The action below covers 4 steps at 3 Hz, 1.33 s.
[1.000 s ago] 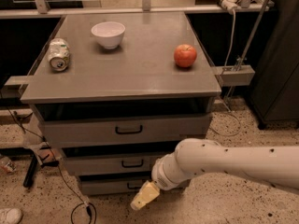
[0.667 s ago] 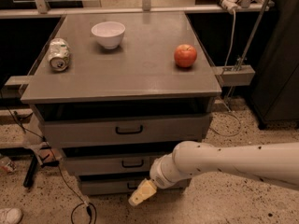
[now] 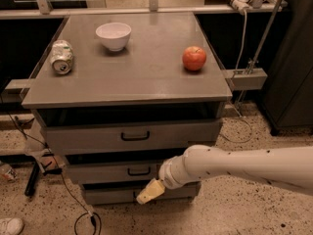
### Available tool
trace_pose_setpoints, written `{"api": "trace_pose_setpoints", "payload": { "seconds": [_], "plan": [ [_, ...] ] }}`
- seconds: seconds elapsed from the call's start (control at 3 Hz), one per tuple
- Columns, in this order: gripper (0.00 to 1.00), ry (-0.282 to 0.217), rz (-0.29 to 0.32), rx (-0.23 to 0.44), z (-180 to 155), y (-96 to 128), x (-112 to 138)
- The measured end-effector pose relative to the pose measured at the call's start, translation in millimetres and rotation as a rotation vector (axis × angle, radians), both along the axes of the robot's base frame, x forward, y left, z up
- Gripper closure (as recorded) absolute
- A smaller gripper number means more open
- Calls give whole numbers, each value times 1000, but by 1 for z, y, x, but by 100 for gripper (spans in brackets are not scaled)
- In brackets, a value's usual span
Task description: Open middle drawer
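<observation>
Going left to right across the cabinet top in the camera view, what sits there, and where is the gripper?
Crushed can → white bowl → red apple. The gripper is lower, in front of the lowest drawer, just below the middle drawer.

One high front view down onto cabinet (image 3: 146,84), claw (image 3: 150,192) low centre

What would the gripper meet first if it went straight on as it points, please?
Probably the floor; the gripper, below the middle drawer, points down-left before the lowest drawer. Depth is unclear, so possibly the drawer front.
</observation>
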<state>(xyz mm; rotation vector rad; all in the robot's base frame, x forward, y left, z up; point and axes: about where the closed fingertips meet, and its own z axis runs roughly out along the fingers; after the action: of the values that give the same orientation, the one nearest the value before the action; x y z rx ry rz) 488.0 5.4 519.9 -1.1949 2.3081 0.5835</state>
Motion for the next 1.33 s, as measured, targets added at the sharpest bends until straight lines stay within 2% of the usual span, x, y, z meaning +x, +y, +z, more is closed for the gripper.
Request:
{"api": "trace_pose_setpoints", "payload": {
  "seconds": [1.33],
  "plan": [
    [0, -44, -45, 43, -12, -3, 43]
  ]
}}
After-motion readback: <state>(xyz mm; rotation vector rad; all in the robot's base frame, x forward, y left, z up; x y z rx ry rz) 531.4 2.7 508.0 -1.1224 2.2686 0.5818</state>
